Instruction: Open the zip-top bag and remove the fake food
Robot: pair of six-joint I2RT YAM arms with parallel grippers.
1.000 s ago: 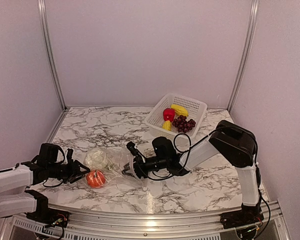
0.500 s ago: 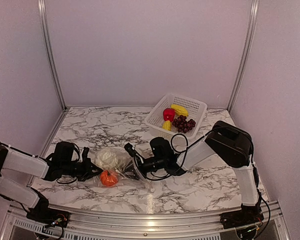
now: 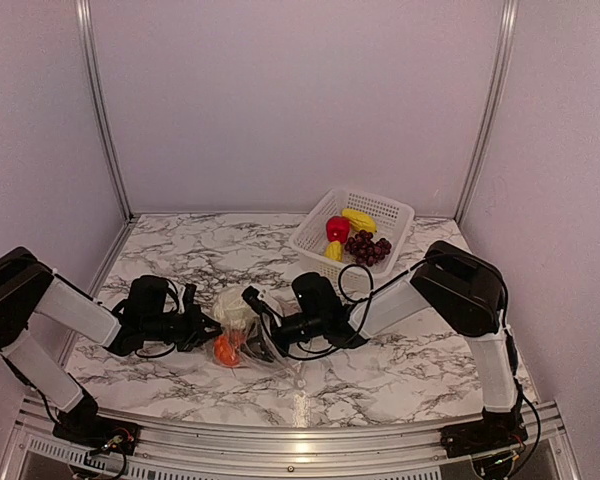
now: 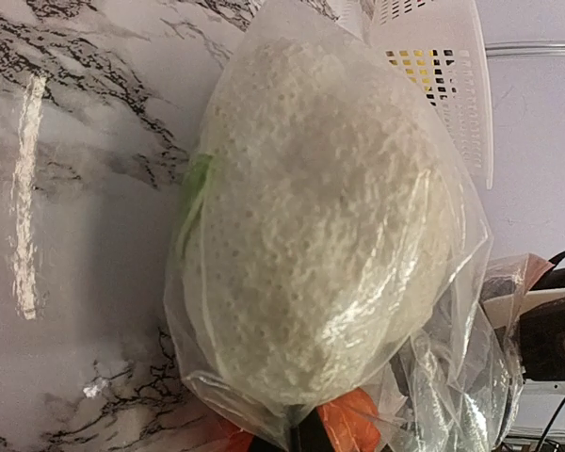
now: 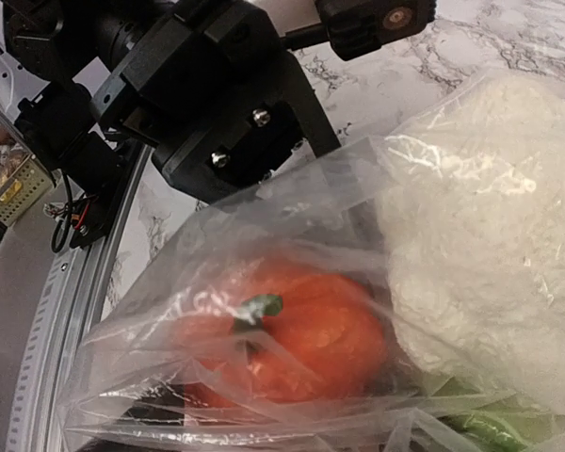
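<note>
The clear crinkly zip-top bag (image 3: 248, 340), a white lumpy piece (image 3: 234, 306) and orange round piece (image 3: 223, 350) inside, has been bunched on the marble counter (image 3: 410, 365) between the advanced left fingers (image 3: 206, 328) and right fingers (image 3: 261, 331); neither grip can be told, and removal remains.

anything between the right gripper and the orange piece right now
Yes: the clear film of the zip-top bag. In the right wrist view it wraps over the orange piece and the white lumpy piece beside it, both inside the bag.

Pushed the bag (image 3: 270, 352) rightward with the left gripper (image 3: 205, 328), bunching it against the right gripper (image 3: 255, 318); carried orange piece (image 3: 223, 351) and white lump (image 3: 234, 304) along too.
</note>
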